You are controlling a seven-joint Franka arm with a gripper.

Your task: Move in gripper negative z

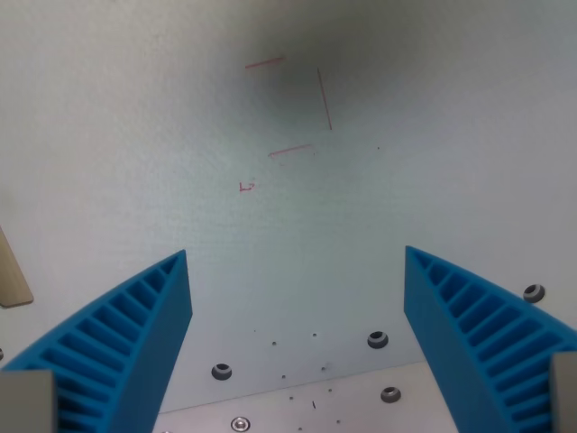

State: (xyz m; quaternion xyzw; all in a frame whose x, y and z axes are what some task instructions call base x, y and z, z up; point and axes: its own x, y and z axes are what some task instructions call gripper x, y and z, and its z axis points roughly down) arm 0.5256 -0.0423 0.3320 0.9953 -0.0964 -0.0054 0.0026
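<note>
The pincer, with its two blue ribbed plastic fingers, stands wide apart and grips nothing. One finger rises from the near left corner and the other from the near right, with bare surface between them. It hangs over the pale grey-white bench, facing down at it. That suits a plain move along its own axis, since no object has to be carried or cleared.

Far from the fingers, thin red pen lines form a rough partial box outline, with a small red mark just nearer and to the left. They probably serve as a placement guide.

Near the bottom edge, several dark round screw holes sit in the bench plate, which suggests a mounting area. A tan flat strip shows at the left edge. I cannot tell what it is.
</note>
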